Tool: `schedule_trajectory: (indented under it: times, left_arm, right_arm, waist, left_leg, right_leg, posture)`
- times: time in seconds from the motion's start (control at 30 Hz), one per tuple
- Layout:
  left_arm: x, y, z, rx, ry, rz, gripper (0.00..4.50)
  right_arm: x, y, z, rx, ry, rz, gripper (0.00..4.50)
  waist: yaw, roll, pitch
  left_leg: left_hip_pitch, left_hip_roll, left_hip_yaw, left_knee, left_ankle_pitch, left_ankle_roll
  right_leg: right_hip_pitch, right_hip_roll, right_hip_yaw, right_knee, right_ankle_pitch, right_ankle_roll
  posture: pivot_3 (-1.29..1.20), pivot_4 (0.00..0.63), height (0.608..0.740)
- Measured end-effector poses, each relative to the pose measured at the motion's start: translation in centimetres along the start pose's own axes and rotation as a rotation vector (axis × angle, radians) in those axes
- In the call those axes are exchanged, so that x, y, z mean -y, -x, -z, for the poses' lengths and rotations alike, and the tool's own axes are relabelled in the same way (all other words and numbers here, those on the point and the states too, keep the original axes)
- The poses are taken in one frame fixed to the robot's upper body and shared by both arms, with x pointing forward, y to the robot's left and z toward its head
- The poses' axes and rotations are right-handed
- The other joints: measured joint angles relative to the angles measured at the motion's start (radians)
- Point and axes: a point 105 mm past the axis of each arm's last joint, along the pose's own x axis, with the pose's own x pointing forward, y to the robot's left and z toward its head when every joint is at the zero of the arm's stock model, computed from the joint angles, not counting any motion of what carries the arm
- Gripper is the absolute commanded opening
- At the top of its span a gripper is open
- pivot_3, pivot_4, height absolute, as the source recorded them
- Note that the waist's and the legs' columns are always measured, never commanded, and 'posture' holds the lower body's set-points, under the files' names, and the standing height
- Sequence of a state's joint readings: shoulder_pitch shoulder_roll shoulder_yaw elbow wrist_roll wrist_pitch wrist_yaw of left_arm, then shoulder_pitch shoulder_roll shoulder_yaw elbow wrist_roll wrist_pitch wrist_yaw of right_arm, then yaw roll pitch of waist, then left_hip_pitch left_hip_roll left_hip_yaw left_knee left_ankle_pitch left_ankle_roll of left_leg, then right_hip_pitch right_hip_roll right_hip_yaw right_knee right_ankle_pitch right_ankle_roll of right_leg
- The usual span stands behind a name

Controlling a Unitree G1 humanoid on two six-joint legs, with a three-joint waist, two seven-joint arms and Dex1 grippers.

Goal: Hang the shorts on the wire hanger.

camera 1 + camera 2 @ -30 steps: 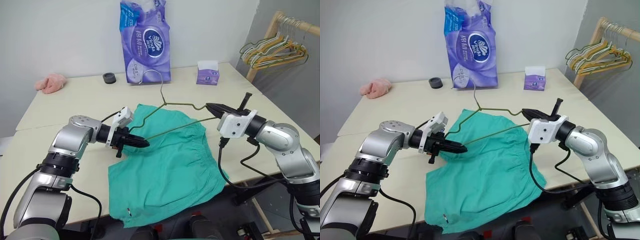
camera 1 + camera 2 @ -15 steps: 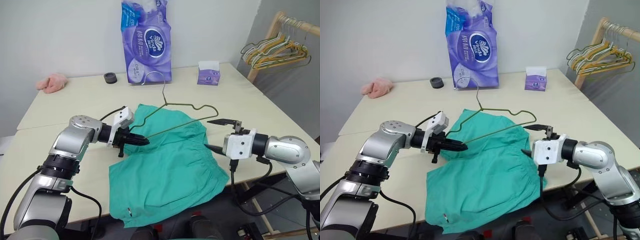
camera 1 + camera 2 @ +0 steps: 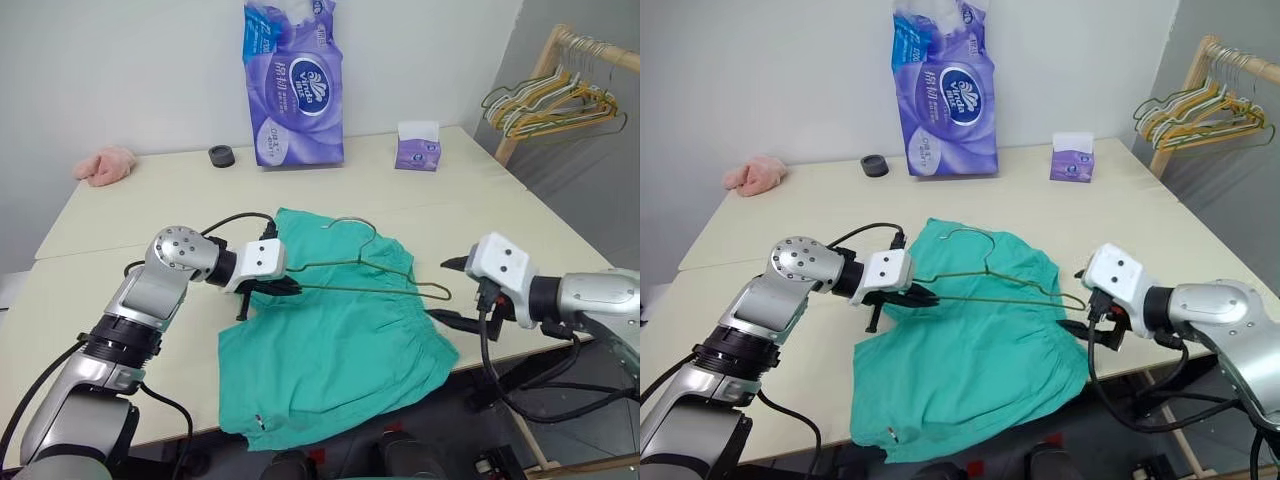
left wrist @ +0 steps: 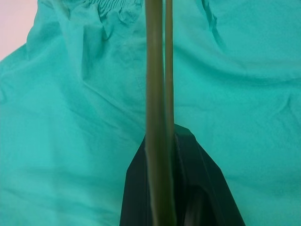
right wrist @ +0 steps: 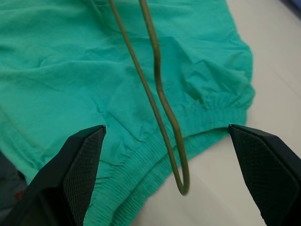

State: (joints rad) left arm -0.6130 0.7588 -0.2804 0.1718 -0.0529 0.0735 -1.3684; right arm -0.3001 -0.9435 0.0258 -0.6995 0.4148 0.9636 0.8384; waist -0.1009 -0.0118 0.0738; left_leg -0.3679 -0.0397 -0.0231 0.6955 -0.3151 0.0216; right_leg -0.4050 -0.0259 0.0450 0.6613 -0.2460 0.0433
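I'm looking down on a pale cream table [image 3: 150, 200] set against a plain white wall. The shorts [image 3: 335, 340] lie spread flat near the front edge, partly drooping over it. My left hand [image 3: 283, 288] is clamped shut on one end of the wire hanger [image 3: 372, 268], which lies nearly level just above the shorts. My right hand [image 3: 450, 292] has its fingers spread wide with nothing in them, the hanger's far bend sitting between them, untouched. Along the back of the table I see a purple tissue pack [image 3: 292, 85], a small purple tissue box [image 3: 416, 146], a dark round cap [image 3: 220, 156] and a pink cloth [image 3: 103, 165]. A wooden rack with more hangers [image 3: 548, 100] stands right.
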Motion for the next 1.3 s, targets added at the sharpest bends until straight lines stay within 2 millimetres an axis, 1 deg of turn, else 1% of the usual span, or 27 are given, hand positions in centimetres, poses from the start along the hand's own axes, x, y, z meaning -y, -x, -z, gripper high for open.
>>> schedule_trajectory:
  times: [0.07,0.13,0.23,0.33,0.43,0.53,0.63,0.8,0.83,0.87,1.03,1.1,1.13,1.3]
  left_arm:
    - [0.1,-0.1,-0.1,-0.002,-0.017,0.004,0.0]
    - [0.2,-0.3,0.0,-0.005,-0.019,0.009,0.0]
    - [0.4,-0.4,0.2,-0.012,-0.016,0.013,0.0]
    - [0.6,-0.8,0.0,-0.012,-0.027,0.023,0.0]
    - [0.7,-1.0,-0.3,-0.01,-0.038,0.033,0.0]
    - [0.7,-1.1,-0.5,-0.009,-0.049,0.034,0.0]
    - [0.8,-1.1,-0.5,-0.014,-0.042,0.035,0.0]
    - [0.7,-1.1,-0.5,-0.017,-0.038,0.031,0.0]
    - [0.6,-1.1,-0.5,-0.019,-0.037,0.023,0.0]
    - [0.5,-1.0,-0.4,-0.025,-0.035,0.019,0.0]
    - [0.5,-1.2,-0.4,-0.024,-0.047,0.014,0.0]
    - [0.5,-1.4,-0.5,-0.015,-0.043,0.016,0.52]
    - [0.6,-1.6,-0.9,0.013,-0.033,0.018,0.69]
    - [0.8,-2.1,-2.0,0.11,0.019,0.033,2.21]
  right_arm:
    - [-0.2,-0.9,0.1,-0.023,0.003,-0.018,4.45]
    - [-0.4,-1.6,0.7,-0.054,-0.009,-0.037,4.45]
    - [-0.2,-2.6,1.0,-0.085,-0.008,-0.042,4.45]
    - [-0.1,-3.5,1.3,-0.104,-0.005,-0.045,4.45]
    - [-0.1,-4.4,1.5,-0.121,0.002,-0.042,3.94]
    - [0.0,-4.7,1.7,-0.131,0.004,-0.033,2.93]
    - [-0.3,-5.1,1.8,-0.141,0.014,-0.045,1.95]
    - [-0.9,-5.3,1.8,-0.149,0.026,-0.077,0.18]
    - [-1.2,-5.4,1.8,-0.152,0.029,-0.095,0.05]
    - [-1.5,-5.4,1.9,-0.154,0.031,-0.113,0.05]
    - [-1.5,-5.3,1.9,-0.161,0.032,-0.113,0.05]
    - [-1.5,-5.1,1.9,-0.167,0.04,-0.111,0.0]
    - [-1.6,-5.0,2.1,-0.173,0.041,-0.113,0.0]
    - [-1.9,-4.8,2.6,-0.19,0.038,-0.124,0.0]
  waist:
    - [-0.003,0.0,0.0]
    - [-0.005,0.0,0.0]
    - [-0.007,0.0,0.0]
    - [-0.007,0.0,0.0]
    - [-0.008,0.0,0.0]
    - [-0.009,0.0,0.0]
    - [-0.01,0.0,0.0]
    - [-0.011,0.0,0.0]
    - [-0.011,0.0,0.0]
    - [-0.012,0.0,0.0]
    - [-0.012,0.0,0.0]
    - [-0.012,0.0,0.0]
    - [-0.011,0.0,0.0]
    - [-0.014,0.0,0.0]
  left_leg:
    - [0.0,0.0,0.0,0.0,0.0,0.0]
    - [0.0,0.0,0.0,0.0,0.0,0.0]
    - [0.0,0.0,0.0,0.0,0.0,0.0]
    - [-0.001,0.0,0.0,0.0,0.0,0.0]
    - [0.0,0.0,0.0,0.0,0.0,0.0]
    - [-0.001,0.0,0.0,0.0,0.0,0.0]
    - [0.0,0.0,-0.001,0.0,0.0,0.0]
    - [0.0,0.0,-0.001,0.0,0.0,0.0]
    - [0.0,0.0,-0.001,0.0,0.0,0.0]
    - [0.0,0.0,-0.001,0.0,0.0,0.0]
    - [-0.001,0.0,-0.001,0.0,0.0,0.0]
    - [-0.001,0.0,-0.001,0.0,0.0,0.0]
    - [-0.001,0.0,-0.001,0.0,0.0,0.0]
    - [-0.001,0.0,-0.001,0.0,0.0,0.0]
  right_leg:
    - [0.0,0.0,0.0,0.0,0.0,0.0]
    - [0.0,0.0,0.0,0.0,0.0,0.0]
    - [0.0,0.0,0.0,0.0,0.0,0.0]
    - [0.0,0.0,-0.001,0.0,0.0,0.0]
    - [0.0,0.0,-0.001,0.0,0.0,0.0]
    - [0.0,0.0,-0.001,0.0,0.0,0.0]
    - [0.0,0.0,-0.001,0.0,0.0,0.0]
    - [0.0,0.0,-0.001,0.0,0.0,0.0]
    - [0.0,0.0,-0.001,0.0,0.0,0.0]
    - [0.0,0.0,-0.001,0.0,0.0,0.0]
    - [0.0,0.0,-0.001,0.0,0.0,0.0]
    - [0.0,0.0,-0.001,0.0,0.0,0.0]
    - [0.0,0.0,-0.001,0.0,0.0,0.0]
    - [0.0,0.0,-0.001,0.0,0.0,0.0]
  posture:
    - [-0.19,0.041,0.74]
    - [-0.19,0.04,0.74]
    - [-0.18,0.039,0.74]
    - [-0.18,0.04,0.74]
    - [-0.18,0.039,0.74]
    - [-0.19,0.04,0.74]
    - [-0.19,0.038,0.74]
    - [-0.19,0.038,0.74]
    - [-0.19,0.038,0.74]
    - [-0.19,0.038,0.74]
    - [-0.2,0.038,0.74]
    - [-0.2,0.038,0.74]
    - [-0.2,0.038,0.74]
    - [-0.21,0.034,0.74]
